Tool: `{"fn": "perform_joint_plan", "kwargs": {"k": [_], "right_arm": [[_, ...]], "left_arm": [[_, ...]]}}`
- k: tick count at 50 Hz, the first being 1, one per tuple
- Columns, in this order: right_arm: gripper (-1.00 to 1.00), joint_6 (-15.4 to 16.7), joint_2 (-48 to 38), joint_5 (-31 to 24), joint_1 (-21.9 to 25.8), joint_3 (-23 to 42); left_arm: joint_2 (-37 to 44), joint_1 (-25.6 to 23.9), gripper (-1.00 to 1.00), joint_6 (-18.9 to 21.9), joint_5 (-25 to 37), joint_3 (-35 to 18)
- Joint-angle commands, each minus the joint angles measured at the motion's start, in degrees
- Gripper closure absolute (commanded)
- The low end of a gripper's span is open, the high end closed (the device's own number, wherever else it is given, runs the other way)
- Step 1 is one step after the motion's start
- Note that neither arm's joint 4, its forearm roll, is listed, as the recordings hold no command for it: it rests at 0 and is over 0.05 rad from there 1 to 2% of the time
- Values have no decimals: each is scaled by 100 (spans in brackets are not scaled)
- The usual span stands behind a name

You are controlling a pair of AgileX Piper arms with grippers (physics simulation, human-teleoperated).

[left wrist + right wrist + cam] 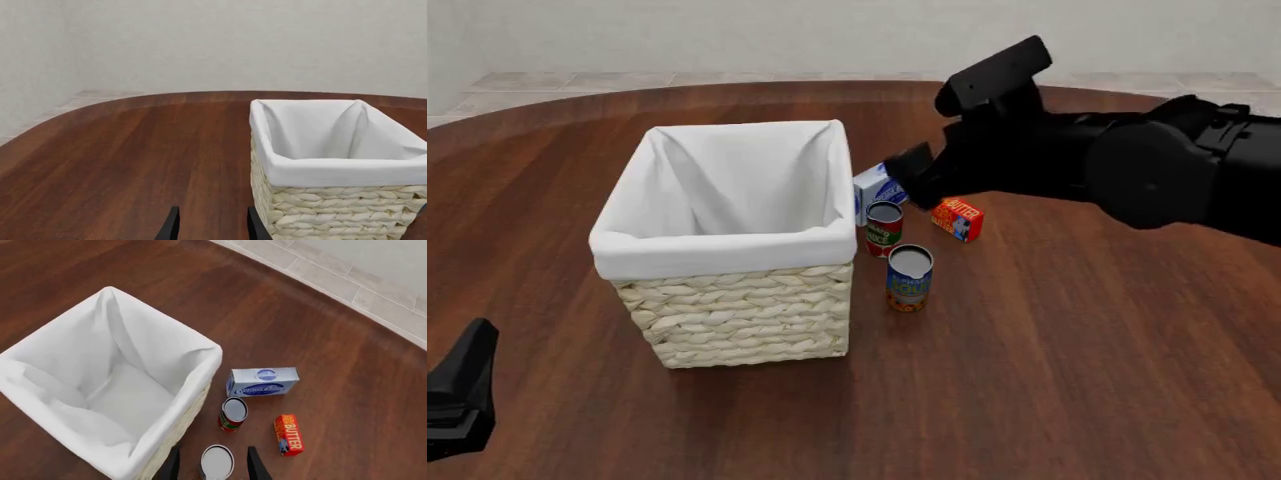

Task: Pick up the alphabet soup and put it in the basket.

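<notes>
Upright cylindrical alphabet soup beside square woven wicker basket — both arms' jaws apart, empty.

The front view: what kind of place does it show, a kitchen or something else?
Probably a simulated tabletop test scene, not a real kitchen: a bare wooden table, plain pale walls, and only a basket with a few groceries, such as the alphabet soup.

Table: I see a dark reddish-brown wooden table with a rounded far edge.
Can: I see a red-and-green labelled can with a dark top, upright.
Carton: a blue-and-white box lies just beyond that can.
Butter: I read "BUTTER" on a small red-orange box, lying flat to the can's right.
Floor: pale tiles beyond the table.
</notes>
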State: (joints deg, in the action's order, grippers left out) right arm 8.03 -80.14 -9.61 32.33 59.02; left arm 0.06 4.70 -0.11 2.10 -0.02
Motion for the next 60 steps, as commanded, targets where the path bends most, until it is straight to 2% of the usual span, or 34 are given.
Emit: {"fn": "perform_joint_plan", "kwargs": {"k": [1,24,35,60], "right_arm": [[-100,-1,-184,54,-16,2],[-100,-20,-441,58,-52,33],[-100,-130,-559,82,28,-8],[-100,10,-781,206,-260,-103]], "left_arm": [[0,7,-100,-1,-8,1],[3,51,-100,-25,11,1],[4,73,-100,-34,24,1],[7,76,-100,-43,49,2]]}}
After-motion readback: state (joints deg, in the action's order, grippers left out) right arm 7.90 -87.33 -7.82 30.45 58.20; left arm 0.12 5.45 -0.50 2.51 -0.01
